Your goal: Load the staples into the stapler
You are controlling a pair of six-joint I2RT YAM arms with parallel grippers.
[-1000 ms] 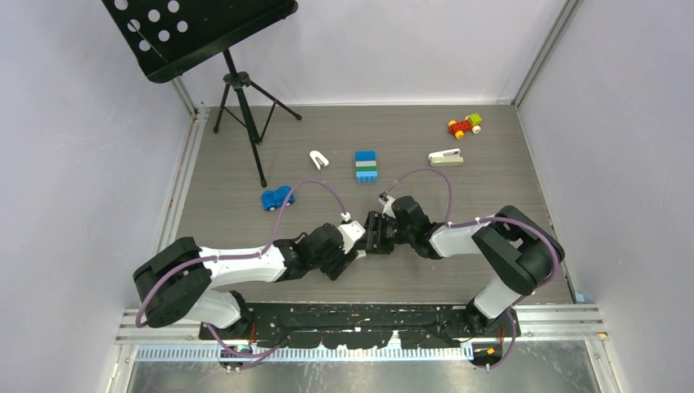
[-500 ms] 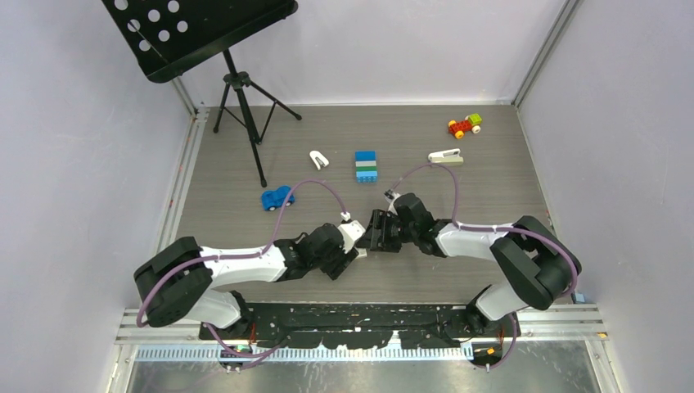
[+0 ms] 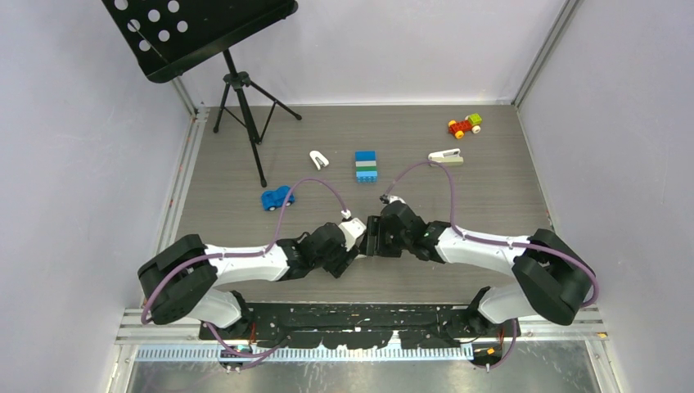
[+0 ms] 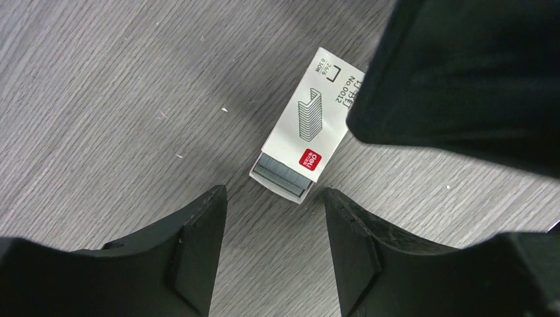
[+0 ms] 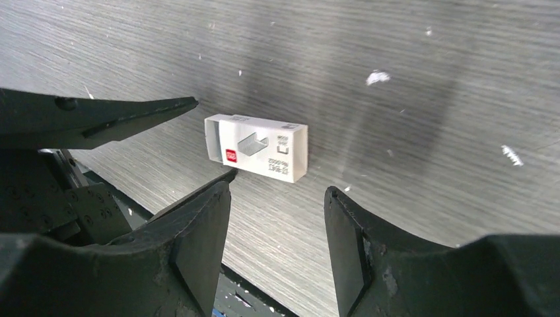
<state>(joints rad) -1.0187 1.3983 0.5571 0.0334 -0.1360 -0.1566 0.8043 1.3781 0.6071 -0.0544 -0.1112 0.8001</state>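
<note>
Your right arm has swung its elbow out to the right since a second ago, and its pincer has stayed close to the other one. Your left arm has hardly moved. Start on the left: the left pincer (image 4: 274,198) hangs low over the table (image 3: 491,196) with its fingers apart and nothing in them. Right at the mouth of that gap, but not yet inside it, is the open end of a small white box (image 4: 307,129) lying flat. The grey staples (image 4: 280,177) peek out of that end. I think the box is very light, so it will slide if you bump it and squash if you squeeze hard. The strip looks thin, stiff and slippery, and it may snap into bits if bent, so pinch it gently by its two long sides. Next comes the right pincer (image 5: 277,198), also apart and empty, with the box just past its tips. The stapler (image 3: 446,157) lies far back on the right, well apart from both.
</note>
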